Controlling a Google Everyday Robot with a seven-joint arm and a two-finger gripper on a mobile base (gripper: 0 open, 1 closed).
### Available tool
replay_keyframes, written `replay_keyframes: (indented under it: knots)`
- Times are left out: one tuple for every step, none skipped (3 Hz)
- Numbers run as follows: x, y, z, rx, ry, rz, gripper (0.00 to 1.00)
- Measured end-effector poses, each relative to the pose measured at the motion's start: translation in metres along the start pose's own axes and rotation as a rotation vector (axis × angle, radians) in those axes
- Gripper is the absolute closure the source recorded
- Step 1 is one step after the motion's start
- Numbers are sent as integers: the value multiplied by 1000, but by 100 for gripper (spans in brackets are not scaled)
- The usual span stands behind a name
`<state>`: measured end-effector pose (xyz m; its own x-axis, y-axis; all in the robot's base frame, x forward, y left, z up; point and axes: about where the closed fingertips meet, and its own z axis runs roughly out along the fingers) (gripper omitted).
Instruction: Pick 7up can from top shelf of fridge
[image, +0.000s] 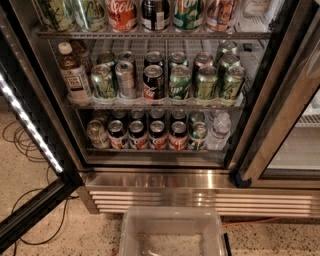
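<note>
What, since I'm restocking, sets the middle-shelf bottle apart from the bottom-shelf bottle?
The middle-shelf bottle stands far left; the bottom-shelf bottle far right. The middle-shelf bottle looks brownish with a white label; the bottom-shelf bottle is clear. Both stand upright. The gripper is not in view.
</note>
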<state>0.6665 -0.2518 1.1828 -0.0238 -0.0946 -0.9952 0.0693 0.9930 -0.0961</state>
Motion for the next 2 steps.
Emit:
replay_keyframes:
  knots:
    - [-11, -3, 1, 2, -35, 20, 100]
    - [-15, -4, -1, 4, -49, 24, 100]
